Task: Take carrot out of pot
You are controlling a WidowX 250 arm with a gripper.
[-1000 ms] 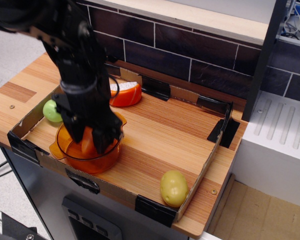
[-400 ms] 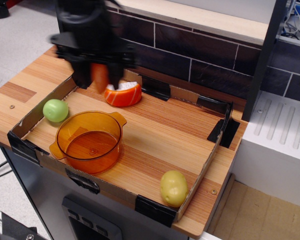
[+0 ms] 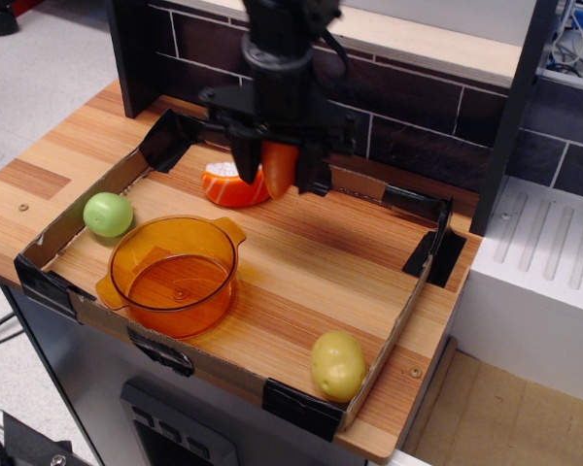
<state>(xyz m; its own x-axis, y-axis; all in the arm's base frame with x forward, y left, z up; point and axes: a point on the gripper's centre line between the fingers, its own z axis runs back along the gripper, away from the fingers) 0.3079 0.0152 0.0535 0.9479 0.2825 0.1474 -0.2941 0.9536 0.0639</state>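
The carrot point(image 3: 279, 167) is a stubby orange toy held upright between the black fingers of my gripper point(image 3: 279, 175). The gripper is shut on it and hangs in the air above the back middle of the tray, well to the right of the pot. The pot point(image 3: 174, 273) is a round translucent orange pot with two small side handles. It stands at the tray's front left and nothing shows inside it.
An orange wedge with a white top point(image 3: 229, 184) lies just left of the gripper. A green ball point(image 3: 109, 215) sits at the tray's left wall, a yellow-green lemon-like toy point(image 3: 337, 365) at the front right corner. The cardboard tray wall point(image 3: 400, 320) rims the board. A brick wall stands behind.
The gripper lifted the carrot out of the pot, rose, then moved right across the back of the tray. The pot stays in place, now with nothing in it.
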